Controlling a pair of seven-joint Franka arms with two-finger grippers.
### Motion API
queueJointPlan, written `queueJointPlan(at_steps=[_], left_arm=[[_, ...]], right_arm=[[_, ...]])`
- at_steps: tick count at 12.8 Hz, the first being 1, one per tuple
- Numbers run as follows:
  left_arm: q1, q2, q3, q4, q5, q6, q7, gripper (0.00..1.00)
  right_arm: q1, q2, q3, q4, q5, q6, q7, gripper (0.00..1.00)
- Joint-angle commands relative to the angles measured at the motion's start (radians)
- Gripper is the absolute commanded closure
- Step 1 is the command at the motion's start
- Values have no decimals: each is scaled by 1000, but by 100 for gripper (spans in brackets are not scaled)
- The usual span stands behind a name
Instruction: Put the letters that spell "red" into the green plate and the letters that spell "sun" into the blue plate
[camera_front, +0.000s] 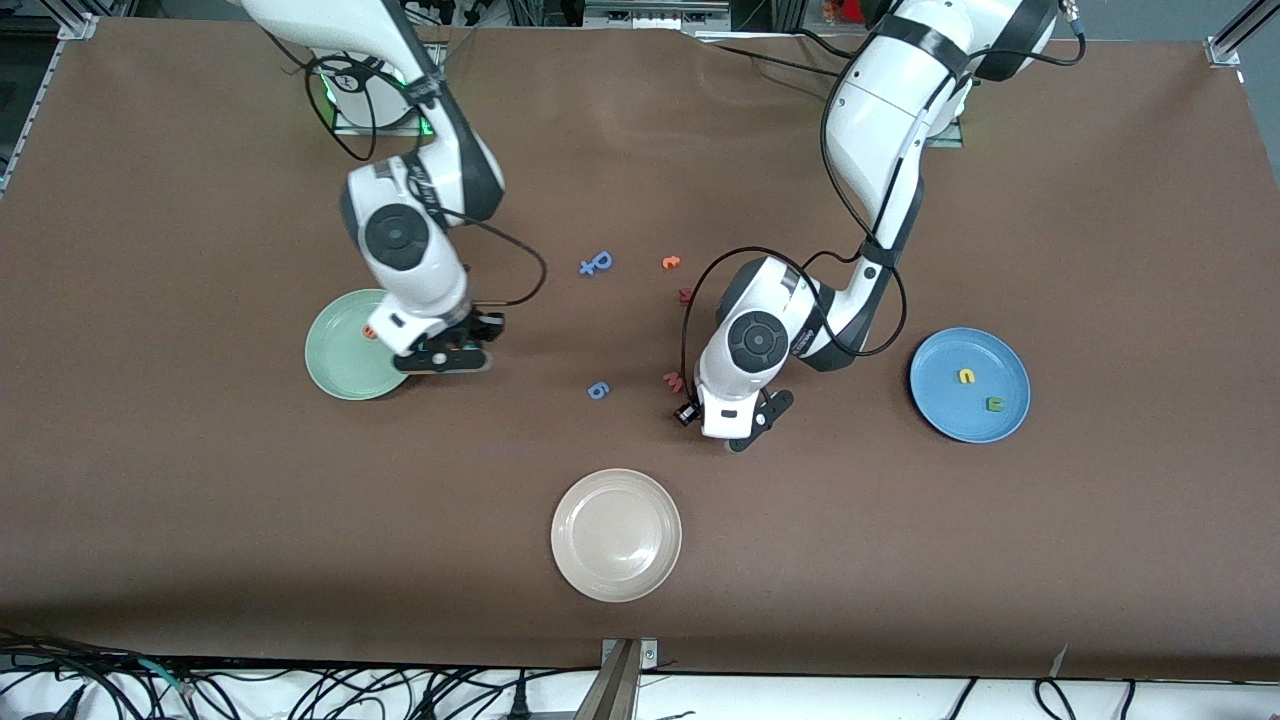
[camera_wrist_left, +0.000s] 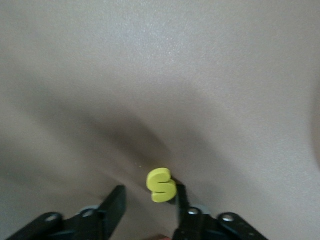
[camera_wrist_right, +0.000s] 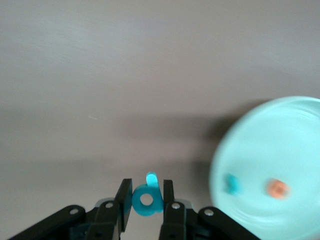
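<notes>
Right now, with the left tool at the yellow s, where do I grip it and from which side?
Grip the yellow s across its middle, one finger on each outer curve, coming straight down: it apparently lies flat on the table, so only its edges offer hold. The left tool straddles it, one finger touching. The right tool holds the teal d beside the green plate.

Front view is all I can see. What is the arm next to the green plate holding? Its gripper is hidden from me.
Observer: The right gripper is shut on a teal d.
Operator: Is anything in the green plate that I can't see?
Observer: Yes, a small teal letter lies in it beside the orange letter.
Operator: And the other arm?
Observer: The left gripper straddles a yellow s; the s touches one finger, with a gap to the other.
</notes>
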Motion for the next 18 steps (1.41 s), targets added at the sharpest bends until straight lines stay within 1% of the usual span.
queueJointPlan(at_steps=[1,3,4,7,8,9,10,11,13,14,15,17,18], left_arm=[[-12,23,11,27,-13,4,-6,84],[-11,25,11,27,-13,4,-5,90],[-9,25,11,27,-13,4,-5,90],[-3,13,11,27,-13,0,0,92],[4,-16,14,26,-10,-10,3,93],[29,-47,14,24,-9,-18,8,94],[46,-73,14,21,-9,-45,37,95],[76,-105,14,12,-9,-82,90,95],[133,-179,14,-38,-9,-185,220,95],[174,-223,14,-75,-10,-238,314,95],[214,-265,14,-115,-10,-274,412,95],[300,-340,14,-221,-9,-288,613,95],[349,-369,14,-268,6,-288,717,94]], right_arm=[[6,-23,-70,-54,2,-75,-75,91],[1,-5,-125,-80,3,-69,-193,90],[-3,5,-144,-81,3,-69,-226,90],[-37,23,-145,-86,3,-69,-276,88],[-46,32,-145,-86,3,-70,-307,84],[-56,37,-145,-86,3,-75,-322,59],[-60,43,-145,-85,3,-76,-332,16],[-60,43,-145,-81,5,-78,-332,1],[-60,39,-145,-74,5,-87,-323,1],[-59,31,-142,-54,5,-93,-323,1],[-57,26,-141,-11,5,-140,-323,1],[-54,17,-138,117,5,-334,-323,0],[-40,31,-136,220,0,-452,-324,0]])
